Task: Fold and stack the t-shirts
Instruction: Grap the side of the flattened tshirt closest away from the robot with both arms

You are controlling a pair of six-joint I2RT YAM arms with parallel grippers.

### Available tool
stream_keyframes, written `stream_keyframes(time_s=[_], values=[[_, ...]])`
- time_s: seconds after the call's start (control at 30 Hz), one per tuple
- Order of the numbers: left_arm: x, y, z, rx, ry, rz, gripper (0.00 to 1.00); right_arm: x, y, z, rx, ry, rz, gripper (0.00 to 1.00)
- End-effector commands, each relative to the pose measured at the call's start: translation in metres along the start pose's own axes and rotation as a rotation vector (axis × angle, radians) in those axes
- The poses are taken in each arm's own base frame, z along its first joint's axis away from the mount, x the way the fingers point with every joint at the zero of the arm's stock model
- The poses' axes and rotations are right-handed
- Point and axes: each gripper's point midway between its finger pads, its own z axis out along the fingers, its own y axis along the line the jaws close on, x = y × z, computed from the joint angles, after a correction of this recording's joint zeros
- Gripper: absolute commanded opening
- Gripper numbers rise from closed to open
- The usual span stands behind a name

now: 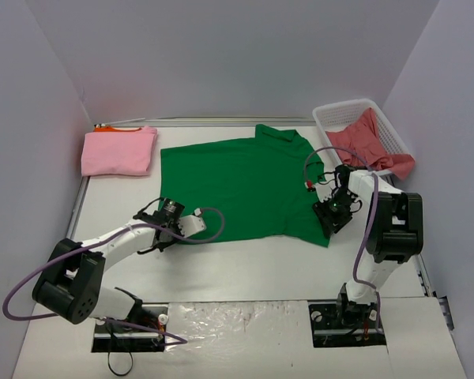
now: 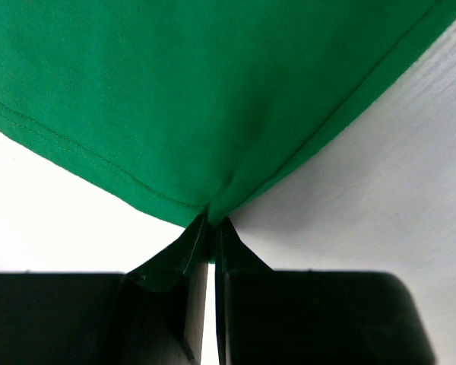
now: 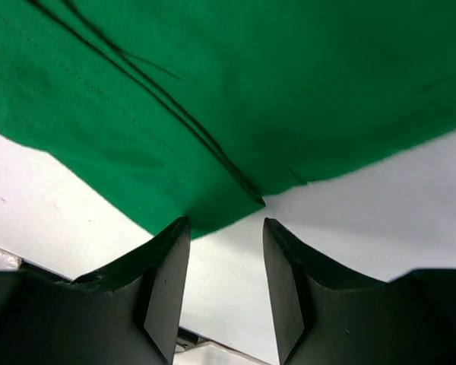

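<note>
Overhead view first: green t-shirt (image 1: 245, 185) is spread flat across the middle of the table (image 1: 245, 272), collar toward the right. Pink t-shirt (image 1: 118, 152) sits folded at the far left, with a sliver of the orange t-shirt (image 1: 110, 128) poking out from under its far edge. Coral red t-shirt (image 1: 373, 140) is bunched up in the white basket (image 1: 330, 117) at the far right, spilling over the rim a bit. Left gripper (image 1: 196, 227) is down at the green t-shirt's near-left corner, and right gripper (image 1: 330, 223) is at its near-right corner.

Left wrist cam: the fingers (image 2: 243, 262) are squeezed together with basically no gap. The hem corner of the green t-shirt is pinched right between them, with the cloth puckering into the pinch. White table shows on both sides.

Right wrist cam is a different story. The fingers (image 3: 167, 258) stand partly apart with a clear gap. The green corner's tip lies flat on the table just ahead of that gap, with a seam running back from it. Nothing is gripped as far as I can see. The cloth either touches the left-hand fingertip or comes very near it, can't tell which.
</note>
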Motion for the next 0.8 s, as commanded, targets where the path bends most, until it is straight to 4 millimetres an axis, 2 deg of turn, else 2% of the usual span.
stream_keyframes(time_s=[0.0,0.23,0.47,0.67,0.77], values=[[-0.010,0.008,-0.006,-0.023,-0.025,-0.011,0.02,0.006,0.006,0.006,-0.069,0.043,0.002,0.39],[-0.010,0.008,-0.007,-0.022,-0.026,-0.011,0.02,0.001,0.004,0.017,-0.099,0.047,0.005,0.37],[-0.010,0.009,-0.006,-0.022,-0.022,-0.012,0.02,-0.002,0.004,0.010,-0.089,0.018,0.001,0.12],[-0.010,0.009,-0.007,-0.021,-0.025,-0.014,0.02,-0.003,0.005,0.002,-0.073,-0.002,-0.014,0.00],[-0.010,0.009,-0.007,-0.024,-0.027,-0.015,0.02,-0.005,0.004,-0.001,-0.067,-0.016,-0.016,0.00]])
